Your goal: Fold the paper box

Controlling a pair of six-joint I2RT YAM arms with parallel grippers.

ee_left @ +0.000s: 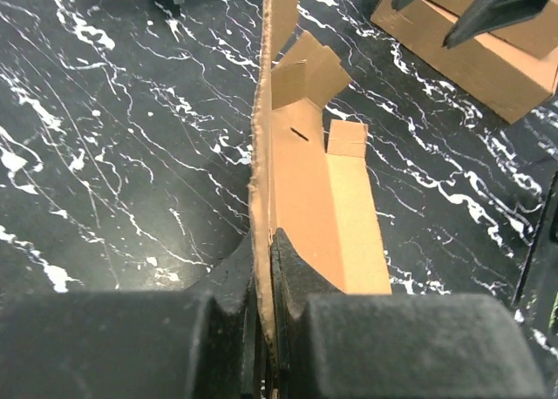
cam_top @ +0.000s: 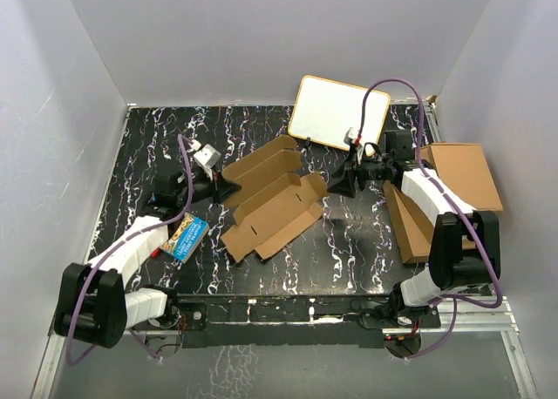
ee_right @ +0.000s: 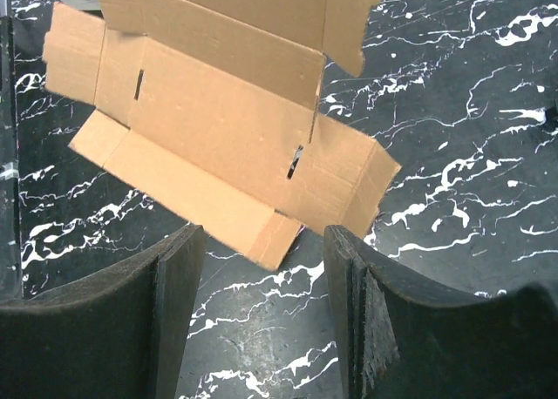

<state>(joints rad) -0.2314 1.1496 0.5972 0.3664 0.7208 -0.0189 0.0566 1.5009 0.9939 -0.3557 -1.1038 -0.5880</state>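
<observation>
The paper box (cam_top: 272,200) is a brown die-cut cardboard piece, partly folded with flaps raised, in the middle of the black marbled table. My left gripper (cam_top: 225,188) is shut on its left edge; in the left wrist view the cardboard edge (ee_left: 261,199) stands pinched between the black pads. My right gripper (cam_top: 342,183) is open and empty just right of the box. In the right wrist view the box (ee_right: 227,138) lies beyond the spread fingers (ee_right: 179,277), apart from them.
A pile of larger brown cardboard boxes (cam_top: 449,199) lies at the right edge. A white board with a yellow rim (cam_top: 338,111) leans at the back. A blue picture book (cam_top: 185,236) lies by the left arm. White walls enclose the table.
</observation>
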